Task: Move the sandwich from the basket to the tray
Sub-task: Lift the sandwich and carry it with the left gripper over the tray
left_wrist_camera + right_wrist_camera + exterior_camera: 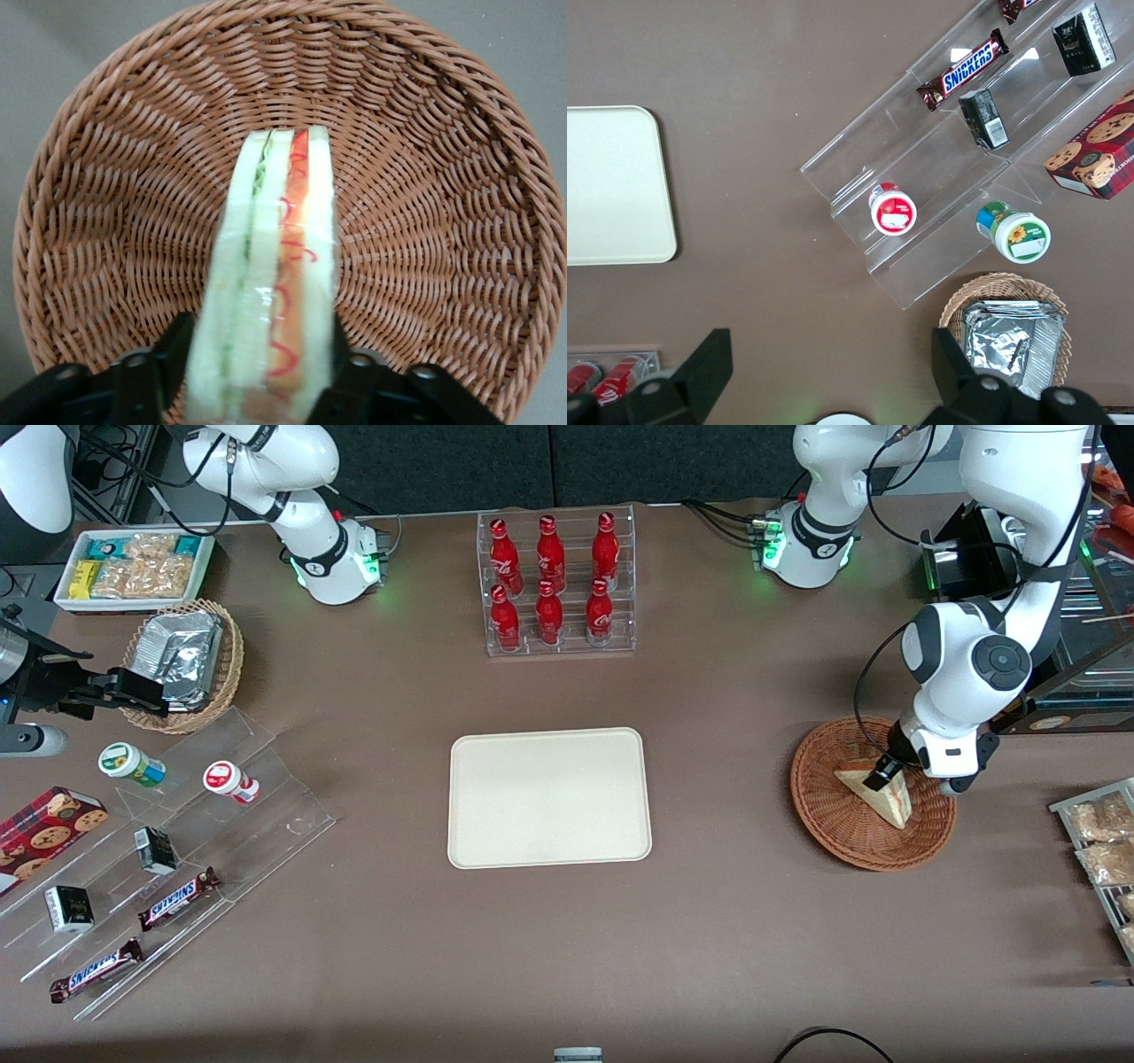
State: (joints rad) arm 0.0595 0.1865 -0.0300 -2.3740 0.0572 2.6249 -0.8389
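Note:
The sandwich (891,801), a pale bread wedge with red and green filling, stands on edge in the reddish-brown wicker basket (824,824) toward the working arm's end of the table. My left gripper (882,776) reaches down into the basket and is shut on the sandwich. In the left wrist view the black fingers (173,352) press both bread faces of the sandwich (275,266), with the basket (425,177) weave all around it. I cannot tell whether the sandwich touches the basket floor. The cream tray (549,797) lies flat mid-table with nothing on it, and one end of the tray (611,186) shows in the right wrist view.
A clear rack of red bottles (558,584) stands farther from the front camera than the tray. Snack packets (1103,841) lie at the working arm's end. Toward the parked arm's end are an acrylic shelf (168,841) with snacks, a tan basket of foil packets (182,660) and a white bin (133,567).

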